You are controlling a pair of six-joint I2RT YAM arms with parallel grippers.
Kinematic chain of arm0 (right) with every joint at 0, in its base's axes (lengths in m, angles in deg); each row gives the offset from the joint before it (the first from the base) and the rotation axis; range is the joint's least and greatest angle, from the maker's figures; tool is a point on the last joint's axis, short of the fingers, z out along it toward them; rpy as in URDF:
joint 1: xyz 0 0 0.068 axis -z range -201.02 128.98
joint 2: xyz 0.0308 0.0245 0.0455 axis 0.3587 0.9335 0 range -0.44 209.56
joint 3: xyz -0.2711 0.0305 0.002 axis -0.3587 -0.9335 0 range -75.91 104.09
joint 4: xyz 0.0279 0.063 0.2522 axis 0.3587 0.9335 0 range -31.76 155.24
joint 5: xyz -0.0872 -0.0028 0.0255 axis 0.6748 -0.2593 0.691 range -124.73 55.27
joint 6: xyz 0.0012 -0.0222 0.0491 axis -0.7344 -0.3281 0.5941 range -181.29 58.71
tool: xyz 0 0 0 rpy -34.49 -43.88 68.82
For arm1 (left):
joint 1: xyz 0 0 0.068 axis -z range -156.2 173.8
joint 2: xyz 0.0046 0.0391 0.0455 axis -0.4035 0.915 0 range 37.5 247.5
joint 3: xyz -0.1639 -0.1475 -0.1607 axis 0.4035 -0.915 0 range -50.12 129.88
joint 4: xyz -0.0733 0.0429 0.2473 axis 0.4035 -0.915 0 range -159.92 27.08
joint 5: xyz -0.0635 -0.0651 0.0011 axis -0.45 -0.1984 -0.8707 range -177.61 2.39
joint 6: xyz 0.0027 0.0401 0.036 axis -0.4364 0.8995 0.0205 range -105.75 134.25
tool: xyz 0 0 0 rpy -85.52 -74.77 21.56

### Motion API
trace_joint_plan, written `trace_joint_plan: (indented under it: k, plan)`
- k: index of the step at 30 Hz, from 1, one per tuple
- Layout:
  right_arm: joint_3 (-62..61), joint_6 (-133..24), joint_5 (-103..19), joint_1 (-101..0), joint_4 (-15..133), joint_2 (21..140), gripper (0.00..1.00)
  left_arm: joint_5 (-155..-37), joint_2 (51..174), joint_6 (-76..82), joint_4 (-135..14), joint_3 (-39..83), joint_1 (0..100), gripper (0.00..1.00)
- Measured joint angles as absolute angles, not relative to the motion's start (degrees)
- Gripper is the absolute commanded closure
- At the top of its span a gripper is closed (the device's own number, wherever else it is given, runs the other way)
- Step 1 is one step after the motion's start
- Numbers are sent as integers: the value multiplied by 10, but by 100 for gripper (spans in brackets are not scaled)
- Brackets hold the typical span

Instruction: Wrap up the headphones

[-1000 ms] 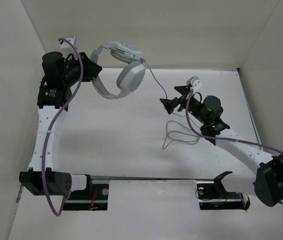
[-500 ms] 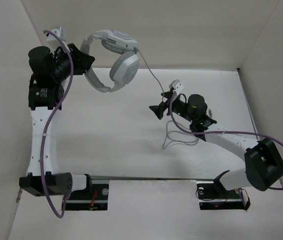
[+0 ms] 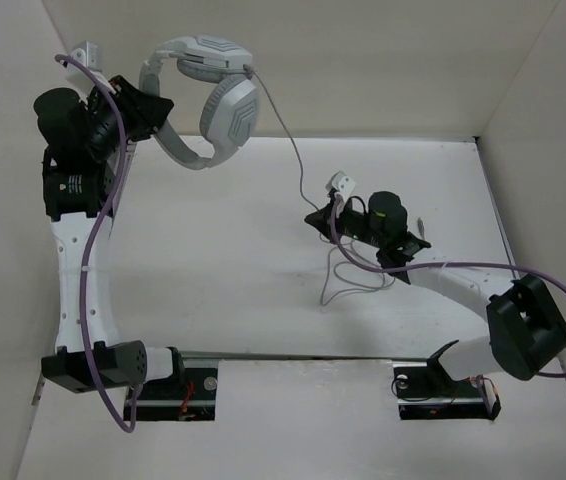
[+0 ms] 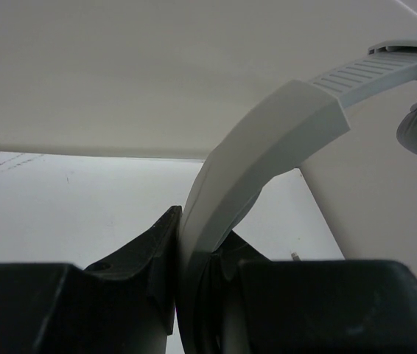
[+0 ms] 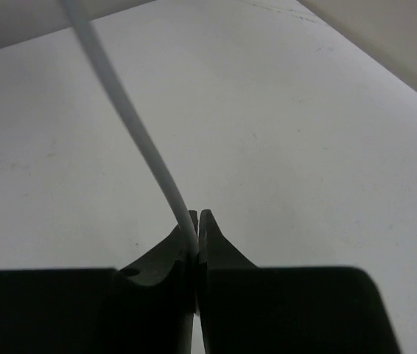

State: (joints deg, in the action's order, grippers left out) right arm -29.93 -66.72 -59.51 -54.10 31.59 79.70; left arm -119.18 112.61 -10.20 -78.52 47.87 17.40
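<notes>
The grey-white headphones (image 3: 208,100) hang in the air at the back left, headband down-left and earcups up-right. My left gripper (image 3: 155,108) is shut on the headband (image 4: 260,158), which runs up from between the black fingers. The thin grey cord (image 3: 281,135) drops from an earcup to my right gripper (image 3: 315,217) near the table's middle. That gripper is shut on the cord (image 5: 131,118), pinched at the fingertips. Beyond the grip the cord lies in loose loops (image 3: 348,280) on the table.
White walls enclose the white table (image 3: 213,250) on the left, back and right. The headphones sit close to the back wall. Purple cables run along both arms. The arm bases stand at the near edge.
My left gripper lifted the headphones up and to the left. The right gripper moved left along the cord and went from open to shut on it.
</notes>
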Motion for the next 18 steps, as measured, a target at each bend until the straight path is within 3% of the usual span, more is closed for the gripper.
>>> trace_joint_plan:
  k: [8,13,18]
  plan:
    - [-228,-772,-554,-550,473,760,100,-1127,1123,-104,-777,449,176,100]
    - [-114,-986,-392,-617,617,755,100,-1004,1122,-67,-779,393,206,100]
    - [-97,-1263,-246,-665,666,732,100,-871,1123,10,-784,334,253,100]
